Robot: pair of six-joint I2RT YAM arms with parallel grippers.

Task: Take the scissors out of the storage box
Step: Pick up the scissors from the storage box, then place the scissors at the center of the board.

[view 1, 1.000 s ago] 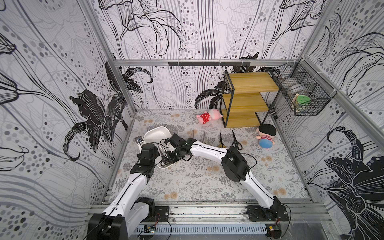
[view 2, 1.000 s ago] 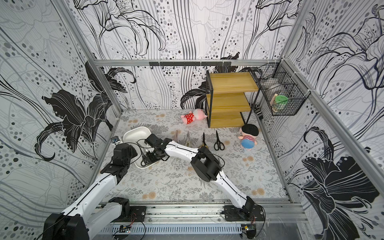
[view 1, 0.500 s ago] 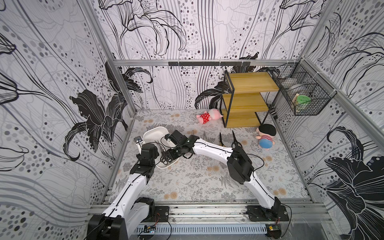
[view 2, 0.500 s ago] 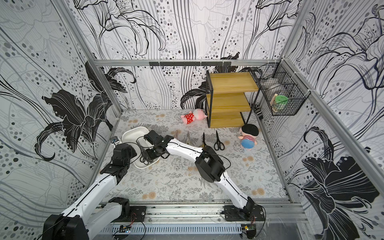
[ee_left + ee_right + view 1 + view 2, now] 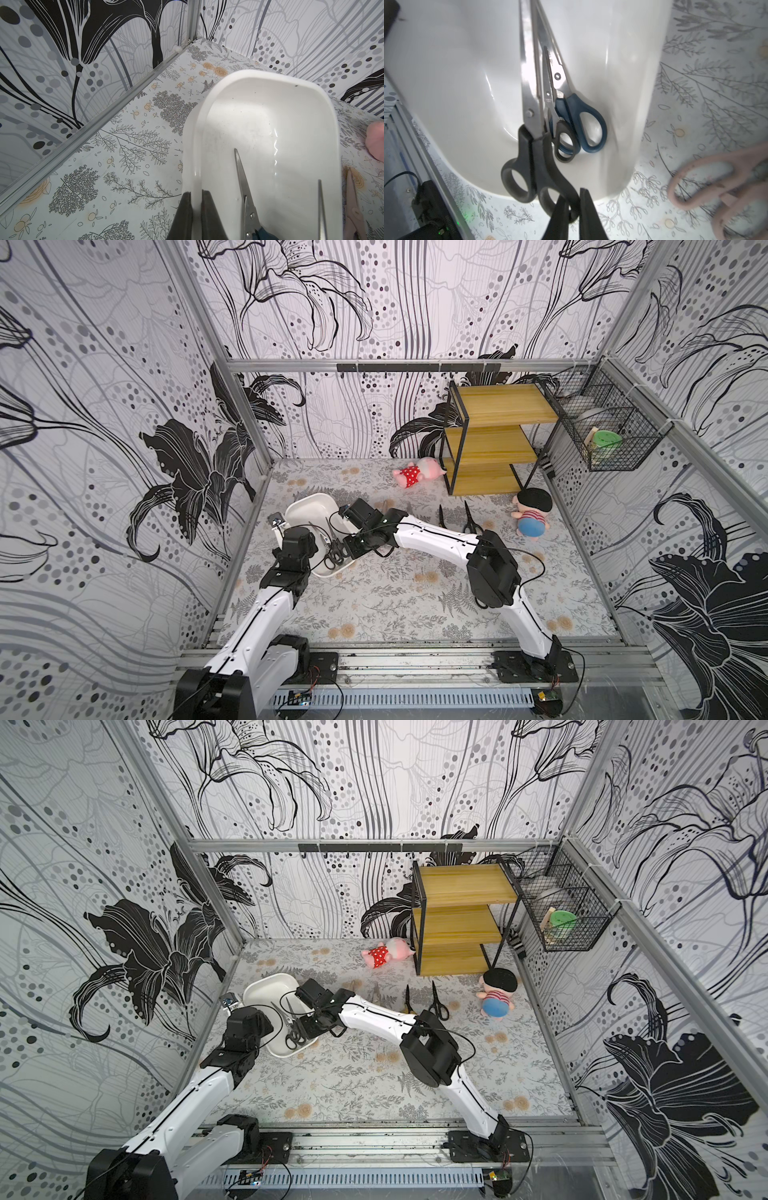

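Black scissors [image 5: 533, 158], pinched by the right gripper [image 5: 574, 199], had edged over the box [image 5: 446, 83] rim; left gripper [image 5: 196, 193] clamped its wall; extraction begun.

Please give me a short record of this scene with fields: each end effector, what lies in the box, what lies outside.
left end effector: shut on the storage box wall
right end effector: shut on the large black scissors, at the handle
also in box: small black scissors, dark blue scissors
on mat beside box: pinkish-beige scissors
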